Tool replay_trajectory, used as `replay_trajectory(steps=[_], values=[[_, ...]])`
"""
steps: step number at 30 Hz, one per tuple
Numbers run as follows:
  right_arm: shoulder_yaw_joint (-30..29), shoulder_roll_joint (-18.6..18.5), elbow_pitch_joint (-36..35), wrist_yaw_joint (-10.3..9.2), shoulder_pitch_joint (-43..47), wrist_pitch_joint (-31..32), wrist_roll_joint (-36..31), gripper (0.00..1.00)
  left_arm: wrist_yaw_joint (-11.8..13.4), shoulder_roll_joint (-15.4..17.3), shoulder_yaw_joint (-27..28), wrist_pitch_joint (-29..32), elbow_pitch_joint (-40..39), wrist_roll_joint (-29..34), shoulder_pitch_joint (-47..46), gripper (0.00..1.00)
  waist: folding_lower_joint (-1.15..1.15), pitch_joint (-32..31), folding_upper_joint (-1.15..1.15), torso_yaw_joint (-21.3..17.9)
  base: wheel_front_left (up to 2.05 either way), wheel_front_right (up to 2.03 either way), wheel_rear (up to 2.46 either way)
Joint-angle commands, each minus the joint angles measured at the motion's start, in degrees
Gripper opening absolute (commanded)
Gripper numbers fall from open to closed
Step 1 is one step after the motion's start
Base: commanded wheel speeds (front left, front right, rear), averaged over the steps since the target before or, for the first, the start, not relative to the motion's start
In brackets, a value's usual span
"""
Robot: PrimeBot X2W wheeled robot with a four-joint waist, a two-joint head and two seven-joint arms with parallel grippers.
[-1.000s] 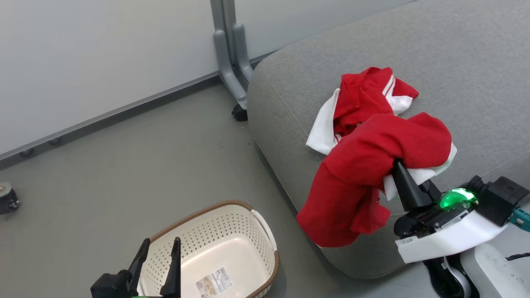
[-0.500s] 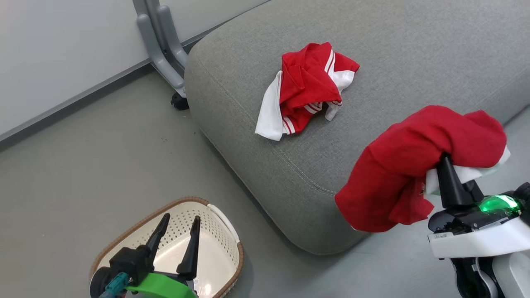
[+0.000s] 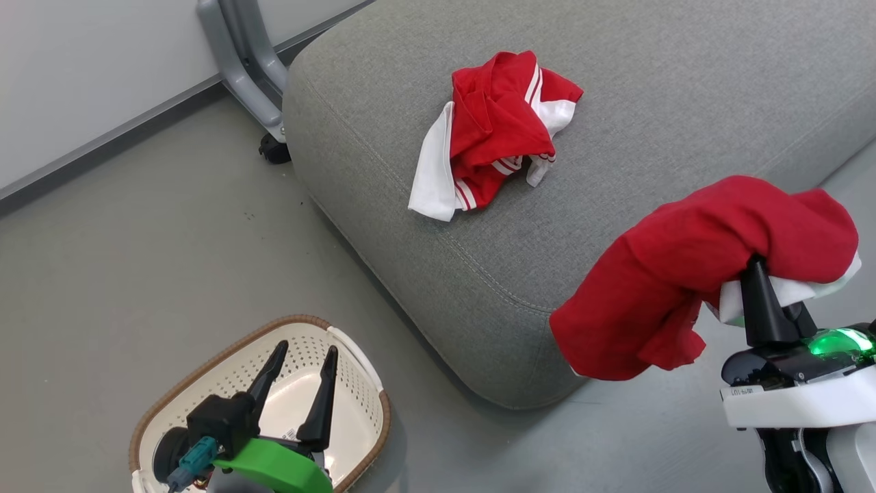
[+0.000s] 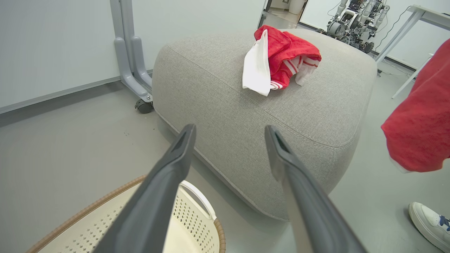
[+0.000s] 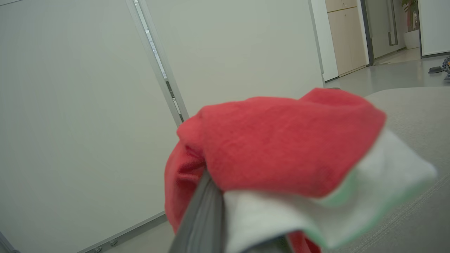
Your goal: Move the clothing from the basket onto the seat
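Observation:
One red and white garment (image 3: 491, 133) lies crumpled on the grey seat (image 3: 650, 103), also seen as the garment (image 4: 277, 58) on the seat (image 4: 225, 102) in the left wrist view. My right gripper (image 3: 763, 287) is shut on the second red garment (image 3: 691, 267), which droops over its fingers beside the seat's near corner, above the floor. That held garment (image 5: 281, 144) hides only the fingertips of the right gripper (image 5: 246, 218). My left gripper (image 3: 304, 363) hangs open and empty over the cream basket (image 3: 205, 404), whose brown rim (image 4: 105, 198) shows below the fingers (image 4: 168, 182).
A grey metal leg with a caster (image 3: 274, 147) stands by the wall left of the seat. A white shoe (image 4: 430, 223) of a person is on the floor at the right in the left wrist view. Grey floor lies between basket and seat.
The head camera has swung right, so seat and basket shift left in view. My right gripper keeps its hold on the red garment; the left gripper stays open over the basket.

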Motion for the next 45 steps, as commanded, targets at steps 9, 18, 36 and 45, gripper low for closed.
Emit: replay_trajectory(steps=[9,18,36,45], values=[[-0.2,-1.3,3.7,0.00,-10.7,0.0,-2.9,0.00,-0.1,0.5,2.1,0.0,-3.2,2.8,1.5,1.00,0.00,4.7,0.00,0.6,0.00,0.00,0.00],[-8.3,-5.1,7.0,0.00,-25.6,0.0,-2.4,0.00,-0.1,4.3,-0.8,0.0,-10.3,6.5,-6.4,1.00,0.00,17.0,0.00,7.7,0.00,0.00,0.00],[-9.7,-12.3,34.1,0.00,-55.2,0.0,0.7,0.00,-0.1,6.8,-5.7,0.0,-13.5,7.5,-15.3,1.00,0.00,31.2,0.00,18.1,0.00,0.00,0.00],[-2.1,-10.4,48.2,0.00,-54.4,0.0,0.3,0.00,-0.1,6.2,-6.4,0.0,-13.0,8.0,-15.9,1.00,0.00,32.3,0.00,20.1,0.00,0.00,0.00]])
